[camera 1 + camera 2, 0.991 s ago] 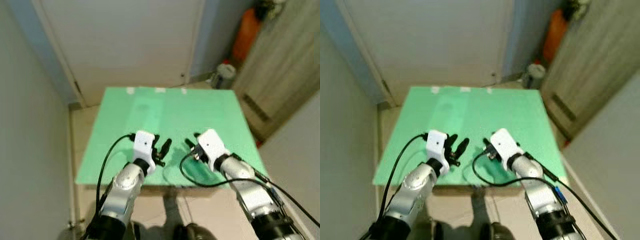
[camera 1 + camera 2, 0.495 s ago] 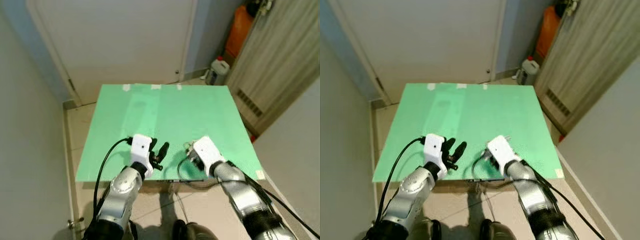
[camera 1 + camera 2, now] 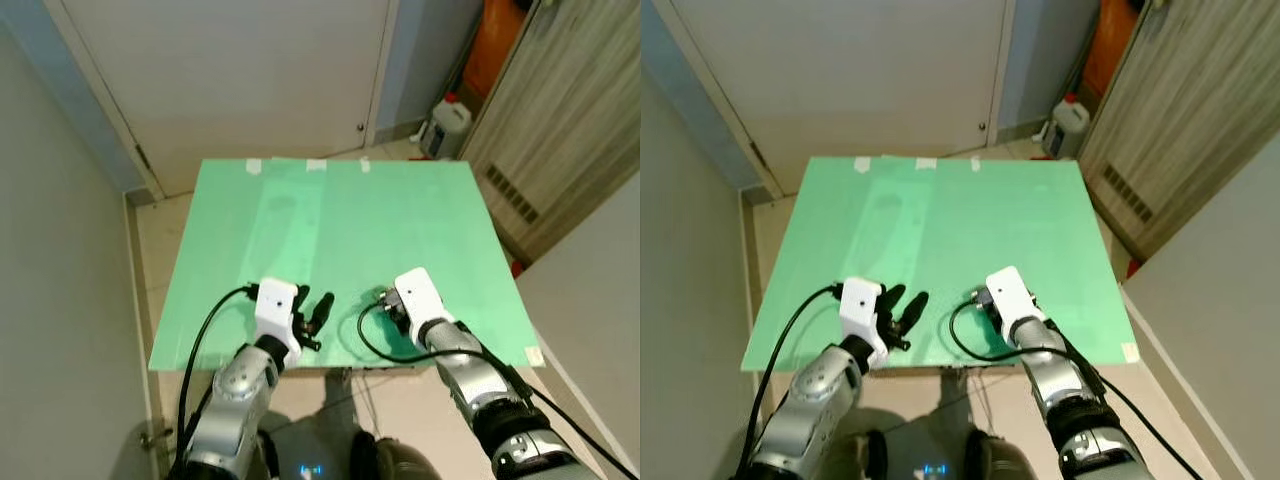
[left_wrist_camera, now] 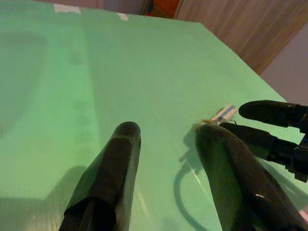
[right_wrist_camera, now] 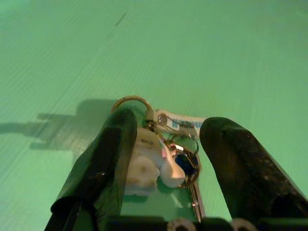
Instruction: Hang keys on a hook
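The right gripper (image 5: 163,163) is reaching with spread fingers around the keys (image 5: 166,154), near the green board's (image 3: 330,220) front edge. It should squeeze gently. The left gripper (image 4: 166,144) is waiting, spread.

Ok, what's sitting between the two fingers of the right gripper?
The bunch of keys lies on the green board between the right gripper's open fingers, seen in the right wrist view.
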Tool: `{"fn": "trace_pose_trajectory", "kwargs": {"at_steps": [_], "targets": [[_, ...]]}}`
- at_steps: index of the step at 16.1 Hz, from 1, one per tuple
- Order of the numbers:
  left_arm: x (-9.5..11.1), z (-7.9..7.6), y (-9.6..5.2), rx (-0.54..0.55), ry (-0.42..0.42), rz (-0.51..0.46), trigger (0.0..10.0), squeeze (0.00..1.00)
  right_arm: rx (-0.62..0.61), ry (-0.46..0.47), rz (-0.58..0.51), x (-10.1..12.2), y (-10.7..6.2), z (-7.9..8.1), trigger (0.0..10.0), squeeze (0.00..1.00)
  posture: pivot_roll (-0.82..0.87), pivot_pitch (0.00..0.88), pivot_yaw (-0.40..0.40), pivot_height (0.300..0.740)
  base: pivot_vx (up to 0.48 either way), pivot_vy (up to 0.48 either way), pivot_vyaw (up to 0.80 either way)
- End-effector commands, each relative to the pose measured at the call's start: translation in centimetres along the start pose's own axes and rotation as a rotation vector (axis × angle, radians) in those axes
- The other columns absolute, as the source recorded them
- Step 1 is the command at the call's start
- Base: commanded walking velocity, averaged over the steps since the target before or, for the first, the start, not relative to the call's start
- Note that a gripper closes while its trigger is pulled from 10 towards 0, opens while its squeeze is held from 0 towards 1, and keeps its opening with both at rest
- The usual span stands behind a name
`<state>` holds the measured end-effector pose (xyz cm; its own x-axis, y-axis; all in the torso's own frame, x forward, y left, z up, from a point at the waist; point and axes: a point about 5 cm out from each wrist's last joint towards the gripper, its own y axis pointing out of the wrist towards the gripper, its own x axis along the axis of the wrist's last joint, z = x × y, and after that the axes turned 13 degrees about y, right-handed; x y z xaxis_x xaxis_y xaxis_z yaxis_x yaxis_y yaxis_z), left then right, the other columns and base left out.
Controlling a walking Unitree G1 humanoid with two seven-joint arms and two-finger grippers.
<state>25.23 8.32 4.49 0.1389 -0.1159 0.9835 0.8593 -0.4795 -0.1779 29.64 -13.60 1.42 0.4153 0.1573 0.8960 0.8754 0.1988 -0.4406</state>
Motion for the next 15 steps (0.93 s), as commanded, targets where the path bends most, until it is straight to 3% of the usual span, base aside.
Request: {"fn": "trace_pose_trajectory", "kwargs": {"at_steps": [1, 3, 6, 7, 10, 11, 12, 15], "targets": [[0.01, -0.58, -0.2, -0.018, -0.009, 0.002, 10.0, 0.0, -0.024, 0.0, 0.073, -1.87, -0.45, -0.56, 10.0, 0.0, 0.06, 0.201, -0.013, 0.74, 0.0, 0.0, 0.0], [0.1, -0.64, -0.17, -0.017, -0.01, 0.003, 10.0, 0.0, -0.039, -0.005, 0.105, -2.3, -0.46, -0.86, 10.0, 0.0, 0.06, 0.201, -0.015, 0.74, 0.0, 0.0, 0.0], [0.29, -0.69, -0.01, -0.017, -0.014, 0.0, 10.0, 0.0, -0.03, 0.066, 0.088, -1.87, -0.44, -1.16, 10.0, 0.0, 0.06, 0.197, -0.017, 0.74, 0.0, 0.0, 0.0], [0.35, -0.72, 0.03, -0.018, -0.016, -0.002, 10.0, 0.0, 0.036, 0.089, 0.072, -1.54, -0.49, -0.63, 10.0, 0.0, 0.05, 0.198, -0.016, 0.74, 0.0, 0.0, 0.0], [0.44, -0.83, 0.06, -0.02, -0.017, -0.004, 10.0, 0.0, 0.032, 0.044, 0.141, -2.38, -0.66, -0.71, 10.0, 0.0, 0.05, 0.198, -0.018, 0.74, 0.0, 0.0, 0.0], [0.45, -0.83, 0.07, -0.02, -0.017, -0.005, 10.0, 0.0, 0.023, 0.042, 0.148, -2.45, -0.67, -0.8, 9.6, 0.0, 0.05, 0.198, -0.02, 0.74, 0.0, 0.0, 0.0], [0.5, -0.85, 0.07, -0.019, -0.018, -0.007, 10.0, 0.0, 0.015, 0.056, 0.147, -2.37, -0.66, -0.9, 0.0, 0.0, 0.05, 0.198, -0.02, 0.74, 0.0, 0.0, 0.0], [0.64, -0.76, 0.17, -0.017, -0.015, -0.01, 10.0, 0.0, 0.018, 0.061, 0.14, -1.87, -0.5, -0.91, 0.0, 0.0, 0.05, 0.198, -0.019, 0.74, 0.0, 0.0, 0.0]]}}
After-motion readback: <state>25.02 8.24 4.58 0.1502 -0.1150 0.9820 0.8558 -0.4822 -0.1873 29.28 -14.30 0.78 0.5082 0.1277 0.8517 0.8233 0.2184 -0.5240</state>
